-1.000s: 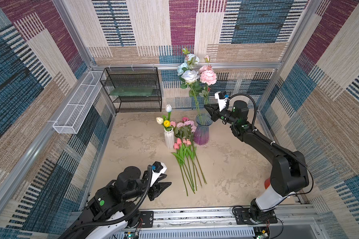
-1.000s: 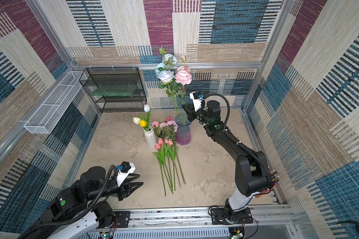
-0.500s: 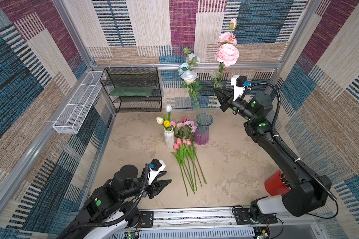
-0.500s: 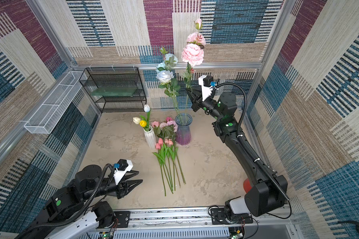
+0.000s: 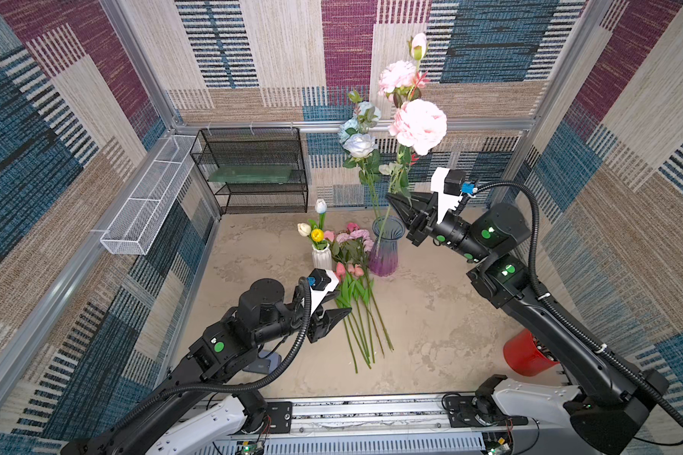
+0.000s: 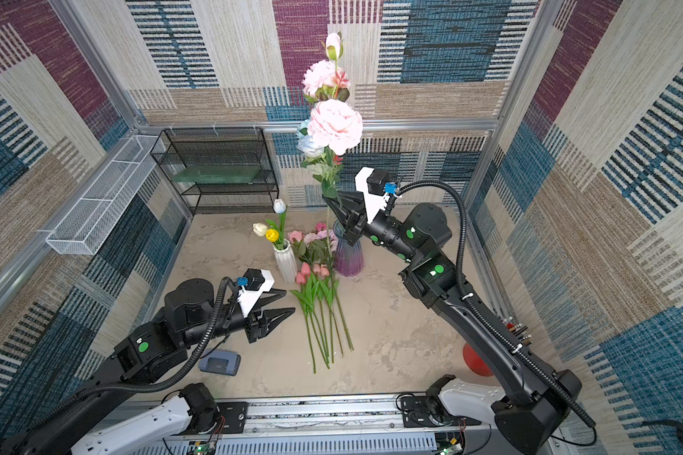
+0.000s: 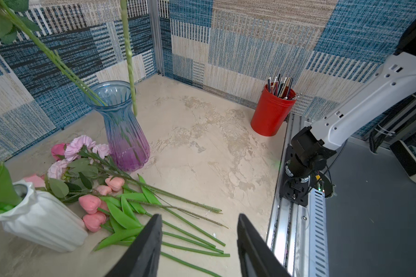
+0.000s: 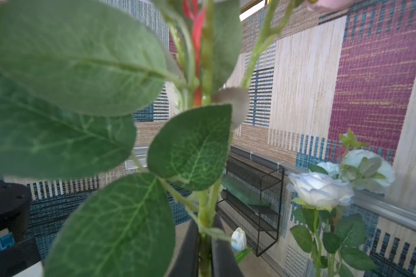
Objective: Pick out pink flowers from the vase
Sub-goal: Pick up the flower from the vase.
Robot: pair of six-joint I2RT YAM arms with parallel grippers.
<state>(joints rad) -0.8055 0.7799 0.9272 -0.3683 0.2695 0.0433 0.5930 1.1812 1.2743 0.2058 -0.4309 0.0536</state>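
Note:
My right gripper (image 5: pixel 392 198) (image 6: pixel 329 199) (image 8: pixel 205 221) is shut on the green stem of a tall pink peony branch (image 5: pixel 420 124) (image 6: pixel 336 124), held high above the blue-and-purple glass vase (image 5: pixel 385 246) (image 7: pixel 123 129). The stem's lower end hangs free by the vase's mouth. Pale blue and white roses (image 5: pixel 359 145) (image 8: pixel 320 189) still stand in the vase. More pink flowers (image 5: pixel 353 272) (image 7: pixel 91 203), tulips and carnations, lie on the table in front of it. My left gripper (image 5: pixel 342 305) (image 6: pixel 288 301) (image 7: pixel 198 217) is open and empty, high above the table, left of their stems.
A white ribbed vase (image 5: pixel 321 256) with white and yellow tulips stands left of the glass vase. A red cup of pens (image 5: pixel 525 354) (image 7: pixel 271 110) sits front right. A black wire shelf (image 5: pixel 253 173) and a white wire basket (image 5: pixel 146 197) line the back and left walls. A small grey-blue case (image 6: pixel 219 362) lies under my left arm.
The right gripper has risen with the pink peony branch, drawing its stem up out of the vase. The left gripper has opened wider and shifted toward the lying stems.

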